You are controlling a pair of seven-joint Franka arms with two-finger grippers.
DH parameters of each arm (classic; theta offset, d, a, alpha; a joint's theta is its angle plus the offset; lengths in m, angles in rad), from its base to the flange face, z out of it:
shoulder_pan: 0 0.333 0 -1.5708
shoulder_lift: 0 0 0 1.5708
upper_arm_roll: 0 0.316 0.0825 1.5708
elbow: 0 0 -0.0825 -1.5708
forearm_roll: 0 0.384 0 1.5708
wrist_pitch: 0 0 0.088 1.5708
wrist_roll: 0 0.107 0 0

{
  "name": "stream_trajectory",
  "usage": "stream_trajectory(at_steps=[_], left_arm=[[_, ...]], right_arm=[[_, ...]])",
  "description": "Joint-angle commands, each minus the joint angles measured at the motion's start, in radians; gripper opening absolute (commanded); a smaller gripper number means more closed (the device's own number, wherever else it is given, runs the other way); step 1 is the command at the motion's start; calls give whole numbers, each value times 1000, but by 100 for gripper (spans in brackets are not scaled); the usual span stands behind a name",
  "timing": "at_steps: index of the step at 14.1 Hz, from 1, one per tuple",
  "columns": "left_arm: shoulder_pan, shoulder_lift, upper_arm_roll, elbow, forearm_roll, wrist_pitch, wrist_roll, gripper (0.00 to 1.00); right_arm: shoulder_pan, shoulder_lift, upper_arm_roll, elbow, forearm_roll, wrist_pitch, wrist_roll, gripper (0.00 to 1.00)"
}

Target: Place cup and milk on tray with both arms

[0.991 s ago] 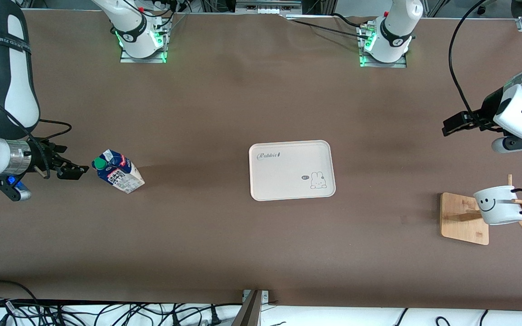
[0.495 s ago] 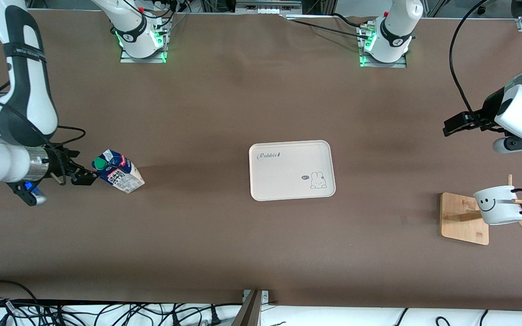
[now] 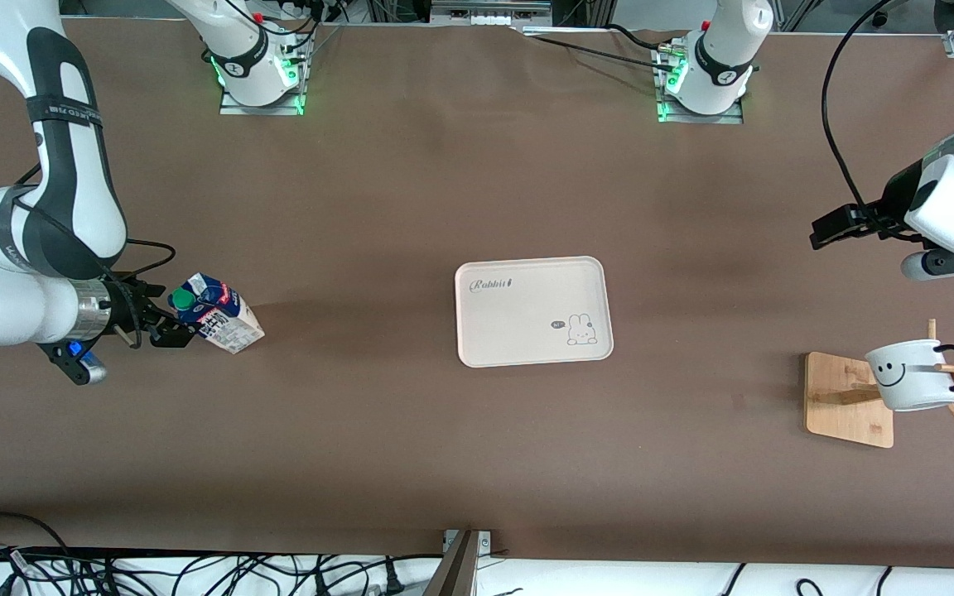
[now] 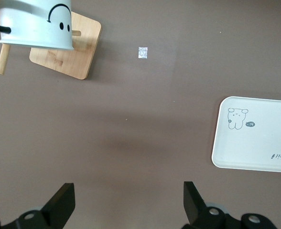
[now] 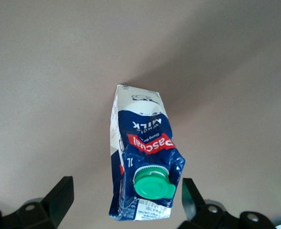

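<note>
Front view: the tray (image 3: 533,311) lies bare in the middle of the table, so neither of the 2 things has been delivered. The milk (image 3: 216,313) stands on the table toward the right arm's end, well apart from the tray. The right gripper (image 3: 172,327) is at the carton's capped top, its fingers spread and not yet closed on it. The cup (image 3: 913,375) hangs on a peg of the wooden rack (image 3: 848,399) toward the left arm's end, also well apart from the tray. The left gripper (image 3: 831,228) hovers over bare table, away from the cup, and waits with its fingers released.

Left wrist view: the 2 fingers (image 4: 64,206) stand wide apart with only table between them. The cup (image 4: 35,24) on its rack (image 4: 66,50) and a corner of the tray (image 4: 255,133) show farther off, so the reach for the cup looks not yet begun.

Right wrist view: the milk (image 5: 143,160) sits between the 2 spread fingers (image 5: 59,198), its green cap (image 5: 152,183) toward the camera, with a gap on either side. The grasp looks ready to be made. Both lifts and both placements are left to do.
</note>
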Motion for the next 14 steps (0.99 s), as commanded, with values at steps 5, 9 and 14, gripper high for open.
stream_trajectory(at_steps=[5, 9, 14], left_arm=[[0, -1, 2, 8, 3, -1, -5, 100], [0, -1, 3, 8, 3, -1, -5, 100], [0, 1, 3, 8, 3, -1, -5, 100]], right_arm=[[-11, 17, -5, -14, 19, -7, 8, 100], [-31, 17, -6, -29, 19, -24, -6, 100], [-36, 14, -6, -29, 19, -61, -9, 100]])
